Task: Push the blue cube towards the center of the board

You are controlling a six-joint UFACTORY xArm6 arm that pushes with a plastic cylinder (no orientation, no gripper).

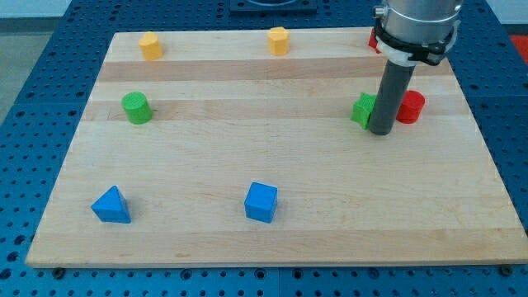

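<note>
Your tip (380,132) carries no fingers and rests far right between a green block (362,110) and a red cylinder (410,107), well apart from the blue cube (261,202).

The wooden board (272,239) carries a blue cube (261,202) and blue triangle (111,205) near the bottom. Farther up lie two yellow blocks (150,45) (279,40), a green cylinder (136,108), another green block (362,110) and a red cylinder (410,107).

No readable text, label, number or sign shows anywhere.
</note>
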